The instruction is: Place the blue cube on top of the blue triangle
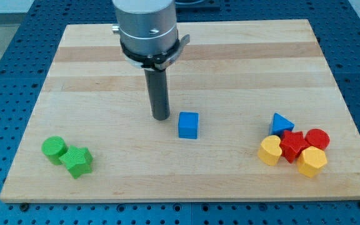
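Observation:
The blue cube (188, 125) sits near the middle of the wooden board (105, 69). The blue triangle (282, 122) lies at the view's right, at the top of a cluster of red and yellow blocks. My tip (160, 117) rests on the board just left of the blue cube, a small gap apart from it. The cube is well to the left of the triangle.
Below the triangle sit a yellow block (270, 150), a red star-like block (294, 145), a red cylinder (317, 138) and a yellow hexagonal block (312, 162). At the bottom left are a green cylinder (54, 149) and a green star-like block (77, 161).

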